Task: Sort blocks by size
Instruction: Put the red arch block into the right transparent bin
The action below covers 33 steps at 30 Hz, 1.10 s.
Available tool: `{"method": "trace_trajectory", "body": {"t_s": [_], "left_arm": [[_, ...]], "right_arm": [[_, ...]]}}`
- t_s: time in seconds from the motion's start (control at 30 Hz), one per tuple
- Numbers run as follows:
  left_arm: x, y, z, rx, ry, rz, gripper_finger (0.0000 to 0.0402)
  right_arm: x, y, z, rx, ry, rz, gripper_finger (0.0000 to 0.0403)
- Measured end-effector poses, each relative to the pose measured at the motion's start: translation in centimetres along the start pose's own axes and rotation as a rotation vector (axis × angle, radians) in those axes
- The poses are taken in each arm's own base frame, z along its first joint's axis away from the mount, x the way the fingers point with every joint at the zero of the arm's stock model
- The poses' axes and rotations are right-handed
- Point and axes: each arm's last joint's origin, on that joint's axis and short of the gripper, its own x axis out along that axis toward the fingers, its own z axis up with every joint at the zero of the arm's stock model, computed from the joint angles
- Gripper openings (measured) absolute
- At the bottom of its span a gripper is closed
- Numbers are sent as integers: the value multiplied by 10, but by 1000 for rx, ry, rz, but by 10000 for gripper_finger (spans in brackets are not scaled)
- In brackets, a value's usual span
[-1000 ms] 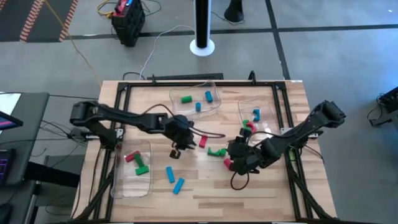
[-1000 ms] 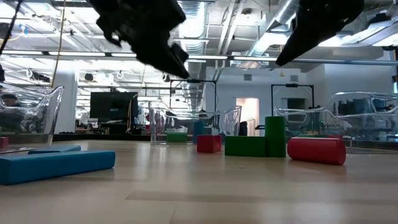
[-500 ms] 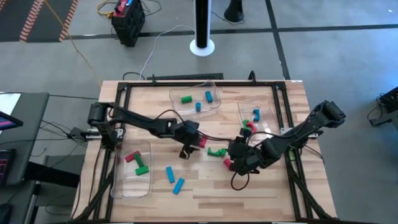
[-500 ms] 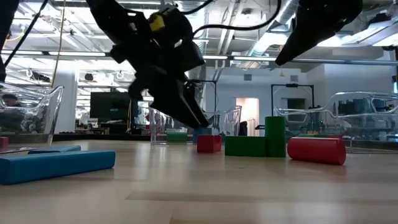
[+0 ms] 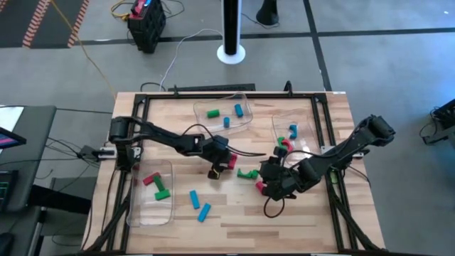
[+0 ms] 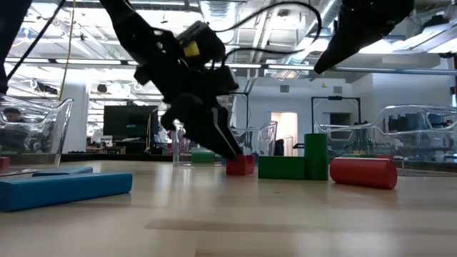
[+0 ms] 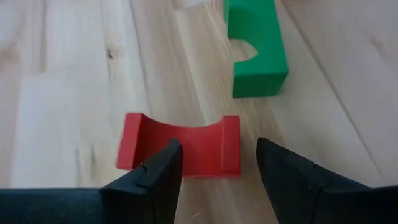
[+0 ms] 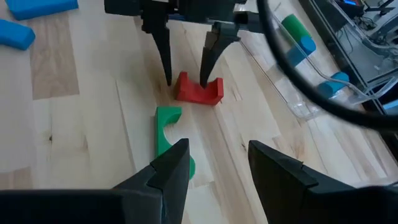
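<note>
Seen from above, the left gripper point(image 5: 215, 168) sits near the middle of the wooden counter point(image 5: 234, 213), down over a small red block with a curved notch point(image 5: 232, 161). Just beside it toward the right edge lies a green notched block point(image 5: 248, 173), and the right gripper point(image 5: 272, 186) hovers close by, over a red cylinder point(image 5: 260, 188). Three clear plastic trays hold sorted pieces: one by the far edge point(image 5: 245, 103), one by the right edge point(image 5: 277, 124), one by the left edge point(image 5: 134, 206). Two blue blocks point(image 5: 199, 205) lie loose toward the near edge.

At counter height, the left gripper point(image 6: 227, 148) reaches down to the red notched block point(image 6: 240, 165), its tip at the block's side. The green block point(image 6: 294, 163) and the red cylinder point(image 6: 363, 173) stand to one side, and a long blue bar point(image 6: 64, 188) lies well apart.

From the left wrist, the fingers point(image 7: 155, 174) stand moderately apart, one over the red block point(image 7: 180, 144) and the other past its right end, without pinching it yet.

From the right wrist, the right gripper point(image 8: 214, 165) is about half open and holds nothing; ahead of it the left arm's fingers point(image 8: 163, 53) reach for the red block point(image 8: 199, 91).

Judging by this, the step is grasping the red block. It would go best by centring the fingers on the flat sides, not the curved notch, lowering fully, then closing gently so the block does not twist toward the green one.
</note>
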Motion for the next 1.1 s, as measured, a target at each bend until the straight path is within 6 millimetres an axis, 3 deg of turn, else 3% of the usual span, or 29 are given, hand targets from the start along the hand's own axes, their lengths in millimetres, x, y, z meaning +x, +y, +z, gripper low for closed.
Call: {"method": "trace_trajectory", "body": {"t_s": [0.23, 0.67, 0.9, 1.1], "left_arm": [[9, 1, 0, -9, 5, 7, 179], [8, 0, -1, 23, 25, 2, 33], [4, 0, 1, 18, 18, -12, 31], [-16, -1, 13, 1, -19, -72, 31]], "right_arm": [[6, 4, -3, -18, 18, -8, 195], [18, 13, -10, -60, 59, -30, 195], [15, 12, -10, -64, 60, -29, 195], [13, 14, -11, -105, 55, -26, 195]]}}
